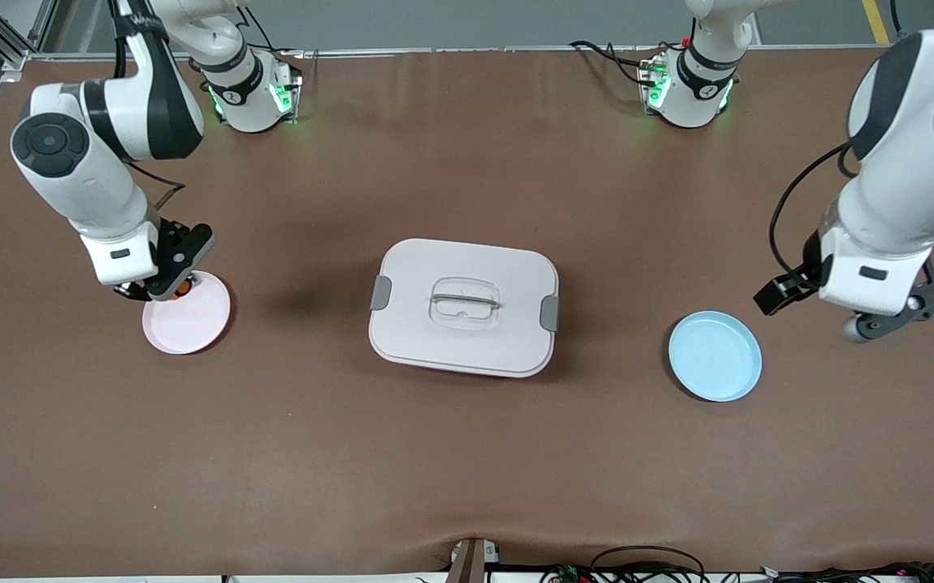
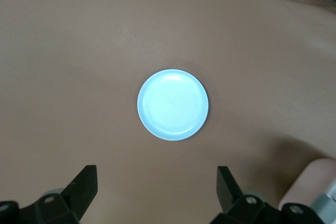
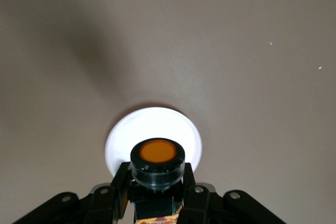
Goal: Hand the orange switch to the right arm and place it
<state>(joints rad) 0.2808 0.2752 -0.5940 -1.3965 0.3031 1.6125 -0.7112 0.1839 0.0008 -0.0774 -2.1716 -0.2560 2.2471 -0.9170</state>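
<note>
nearest the front camera on the brown table [image 1: 467,453] lies the light blue plate [image 1: 715,355], toward the left arm's end, with nothing on it. a little farther from the camera, at the middle of the table, sits a pale lidded container [image 1: 464,307] with grey clips at its two ends and a clear handle recess in the lid. about level with it, toward the right arm's end, rests the pink plate [image 1: 187,313], which reads as white in the right wrist view. the right hand [image 1: 161,285] hangs over the pink plate's rim on the side away from the camera, its fingers closed on the orange switch [image 3: 157,153]; the switch's round orange end faces up toward the right wrist camera, and its black body is clamped between the two fingers, held above the plate rather than lying on it. the left hand [image 2: 156,190] waits in the air over bare table beside the blue plate, toward the left arm's end, its fingers spread wide apart and holding nothing.
</note>
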